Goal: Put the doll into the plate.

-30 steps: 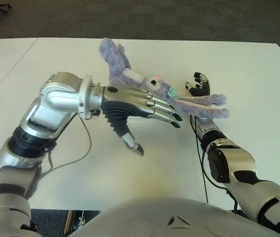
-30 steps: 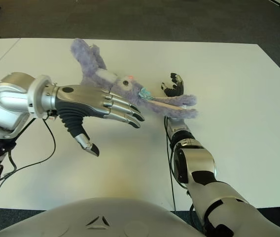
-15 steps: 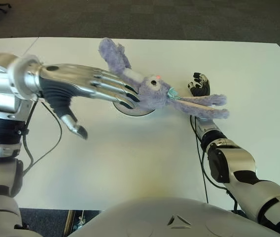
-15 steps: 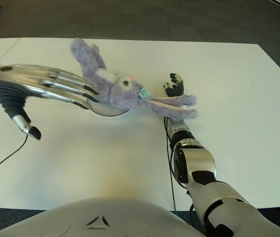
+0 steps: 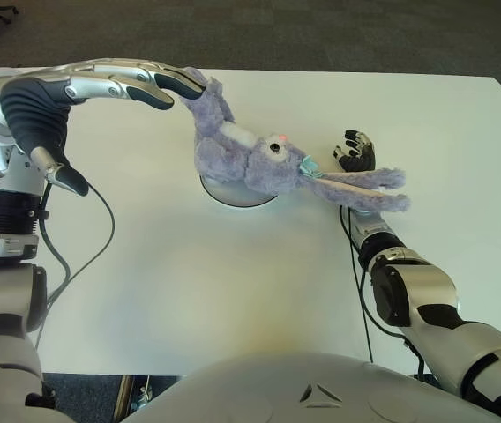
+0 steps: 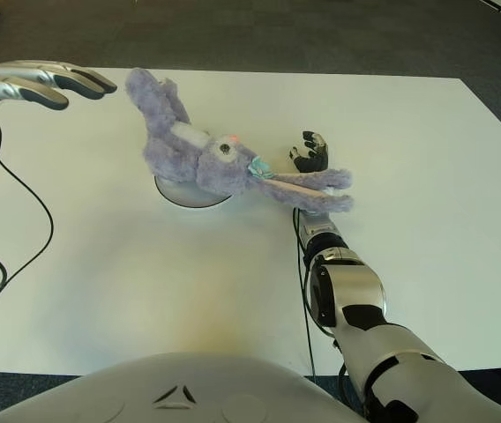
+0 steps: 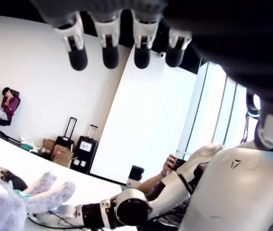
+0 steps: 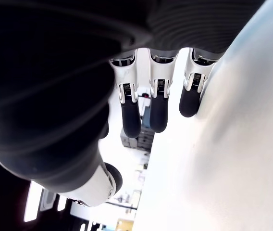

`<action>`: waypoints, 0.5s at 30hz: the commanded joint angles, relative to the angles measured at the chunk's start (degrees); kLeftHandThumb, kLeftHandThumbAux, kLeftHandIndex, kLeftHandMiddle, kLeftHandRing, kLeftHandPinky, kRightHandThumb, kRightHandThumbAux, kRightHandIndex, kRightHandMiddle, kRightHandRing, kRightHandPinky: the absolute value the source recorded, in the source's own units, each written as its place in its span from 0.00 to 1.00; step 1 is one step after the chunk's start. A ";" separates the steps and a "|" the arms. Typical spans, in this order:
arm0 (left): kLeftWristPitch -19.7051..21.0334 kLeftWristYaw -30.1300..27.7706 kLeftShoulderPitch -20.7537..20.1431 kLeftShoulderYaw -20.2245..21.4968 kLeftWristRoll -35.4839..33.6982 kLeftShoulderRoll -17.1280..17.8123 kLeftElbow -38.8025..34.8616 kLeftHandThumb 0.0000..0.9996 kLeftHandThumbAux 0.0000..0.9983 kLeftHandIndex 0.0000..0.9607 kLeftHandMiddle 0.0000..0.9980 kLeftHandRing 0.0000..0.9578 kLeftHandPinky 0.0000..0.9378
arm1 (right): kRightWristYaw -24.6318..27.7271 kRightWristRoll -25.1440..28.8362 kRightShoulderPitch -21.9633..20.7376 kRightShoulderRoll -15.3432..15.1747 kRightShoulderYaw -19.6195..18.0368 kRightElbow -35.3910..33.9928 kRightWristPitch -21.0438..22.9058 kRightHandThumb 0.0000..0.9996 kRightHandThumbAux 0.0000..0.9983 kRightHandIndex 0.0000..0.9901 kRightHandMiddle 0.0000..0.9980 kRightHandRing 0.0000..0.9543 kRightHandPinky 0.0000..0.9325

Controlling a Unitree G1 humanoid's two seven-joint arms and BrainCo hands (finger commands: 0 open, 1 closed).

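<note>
Left hand [image 5: 114, 81]: I see it raised at upper left of frame, fingers extended, holding nothing; 0.5 s ago it reached over the doll's body.
Doll [image 5: 255, 159]: unchanged; body lies on the plate [image 5: 224, 193], ears trail toward centre right.
Right hand [image 5: 356, 152]: centre right, beside the doll's ears, fingers relaxed, empty, unmoved.
Bench [image 5: 233, 291]: white.
</note>
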 commanded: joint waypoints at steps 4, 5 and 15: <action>-0.31 -8.75 -0.74 -2.05 -2.05 0.96 1.38 0.20 0.43 0.00 0.00 0.00 0.00 | 1.65 0.94 10.44 3.74 -0.39 6.91 5.43 0.60 0.87 0.23 0.22 0.19 0.17; -0.37 -8.75 -0.74 -2.11 -2.12 1.01 1.45 0.20 0.43 0.00 0.00 0.00 0.00 | 1.63 0.93 10.43 3.77 -0.39 6.92 5.45 0.60 0.87 0.23 0.22 0.19 0.17; -0.74 -8.75 -0.84 -2.67 -2.55 1.29 1.68 0.20 0.43 0.00 0.00 0.00 0.00 | 1.63 0.92 10.41 3.79 -0.40 6.92 5.47 0.60 0.87 0.23 0.22 0.19 0.17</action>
